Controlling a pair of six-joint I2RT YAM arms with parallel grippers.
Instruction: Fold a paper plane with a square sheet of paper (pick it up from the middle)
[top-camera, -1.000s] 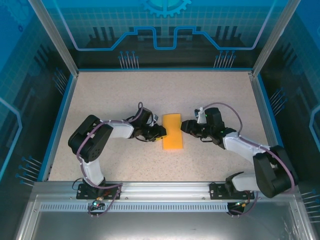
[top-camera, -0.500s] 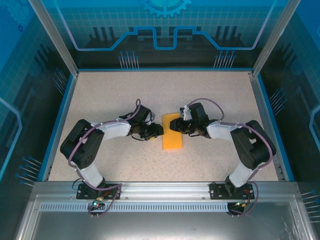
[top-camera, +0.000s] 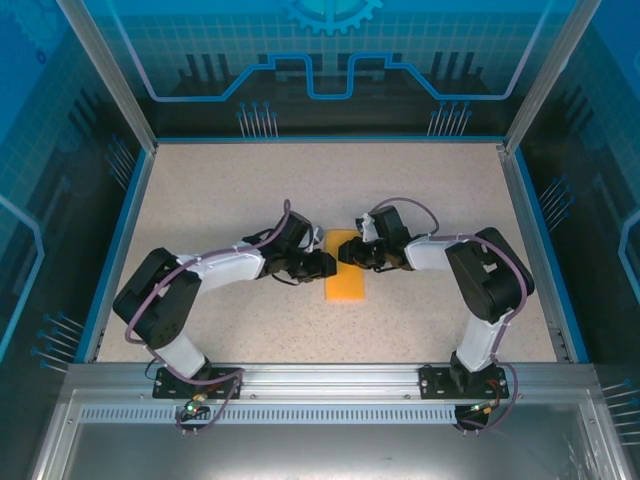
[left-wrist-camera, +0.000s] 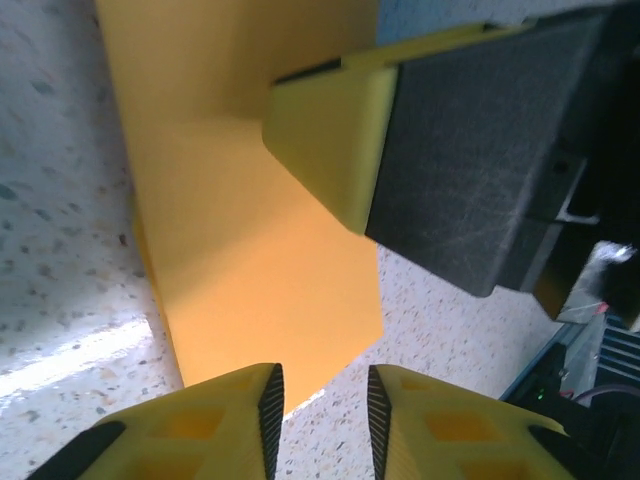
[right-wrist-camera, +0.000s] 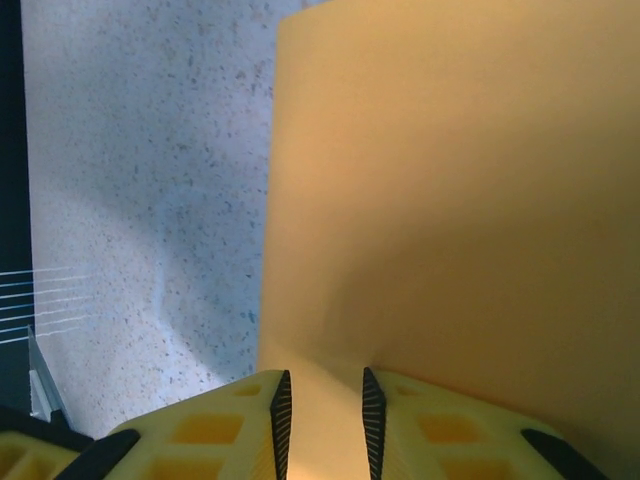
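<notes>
Paper (top-camera: 346, 283) lies flat mid-table (top-camera: 250, 190), folded to a narrow rectangle with its long side running away from the bases. Both arms reach in at its far half, tips close together.

Left gripper (top-camera: 326, 264) sits at the paper's left edge. In its wrist view the jaws are slightly parted with a narrow gap, and a paper edge lies just at the gap. Nothing looks clamped.

Right gripper (top-camera: 345, 253) is over the paper from the right. One of its yellow-tipped fingers (left-wrist-camera: 330, 140) shows in the left wrist view, lying on the top face. Its jaws are also slightly apart, with paper visible through the gap. Can't tell how hard it presses.
</notes>
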